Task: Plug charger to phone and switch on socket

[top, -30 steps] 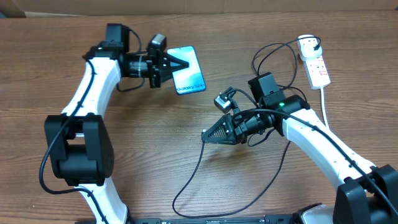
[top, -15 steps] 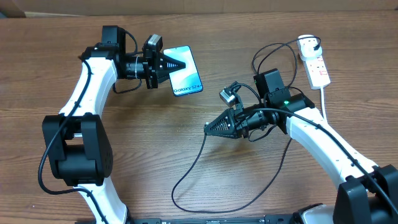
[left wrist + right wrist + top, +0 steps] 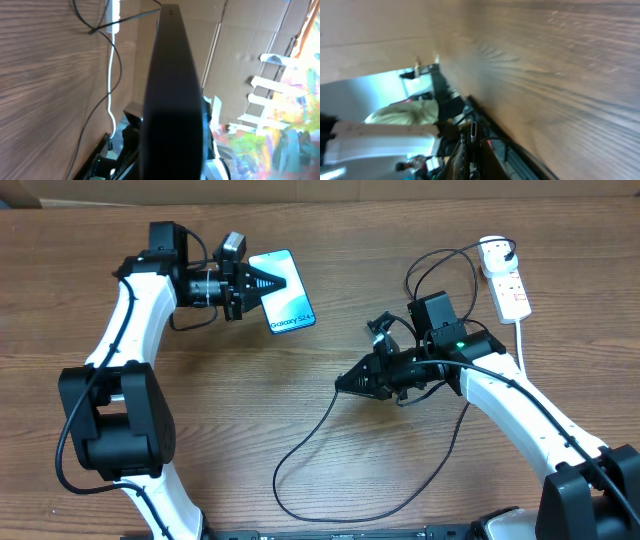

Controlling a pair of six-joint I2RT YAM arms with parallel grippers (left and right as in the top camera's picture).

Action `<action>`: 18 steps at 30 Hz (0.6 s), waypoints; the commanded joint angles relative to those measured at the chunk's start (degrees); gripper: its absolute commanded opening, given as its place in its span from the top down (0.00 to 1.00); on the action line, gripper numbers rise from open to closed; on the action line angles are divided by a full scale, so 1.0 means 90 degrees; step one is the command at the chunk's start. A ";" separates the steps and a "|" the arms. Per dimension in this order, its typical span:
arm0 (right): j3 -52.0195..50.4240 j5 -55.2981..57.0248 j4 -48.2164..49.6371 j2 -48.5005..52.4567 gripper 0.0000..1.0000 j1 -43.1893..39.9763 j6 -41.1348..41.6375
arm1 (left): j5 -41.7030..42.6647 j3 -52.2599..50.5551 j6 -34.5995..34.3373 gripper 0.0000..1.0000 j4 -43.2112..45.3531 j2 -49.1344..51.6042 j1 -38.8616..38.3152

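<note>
My left gripper (image 3: 286, 281) is shut on the phone (image 3: 285, 310) and holds it tilted above the table at the back left; its blue-and-white screen reads "Galaxy S24" at the lower end. In the left wrist view the phone (image 3: 170, 100) shows edge-on as a dark slab that hides the jaws. My right gripper (image 3: 341, 384) is shut on the charger's plug tip (image 3: 473, 131), which sticks out between the fingers (image 3: 472, 150) and points left toward the phone, a gap apart. The black charger cable (image 3: 276, 480) loops over the table. The white socket (image 3: 508, 284) lies at the back right.
The socket's white cord (image 3: 524, 350) runs down the right side. The black cable (image 3: 430, 265) also coils near the socket and sweeps along the front of the table. Cardboard boxes stand behind the table (image 3: 235, 45).
My left gripper has carried the phone left and tilted it flatter. My right gripper has moved slightly right and down with the plug tip and rolled.
</note>
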 commanded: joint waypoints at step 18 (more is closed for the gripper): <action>0.0104 -0.0571 0.0267 -0.0153 0.96 -0.0041 0.0257 | -0.0238 0.0027 0.0755 0.96 -0.0282 -0.0039 0.0051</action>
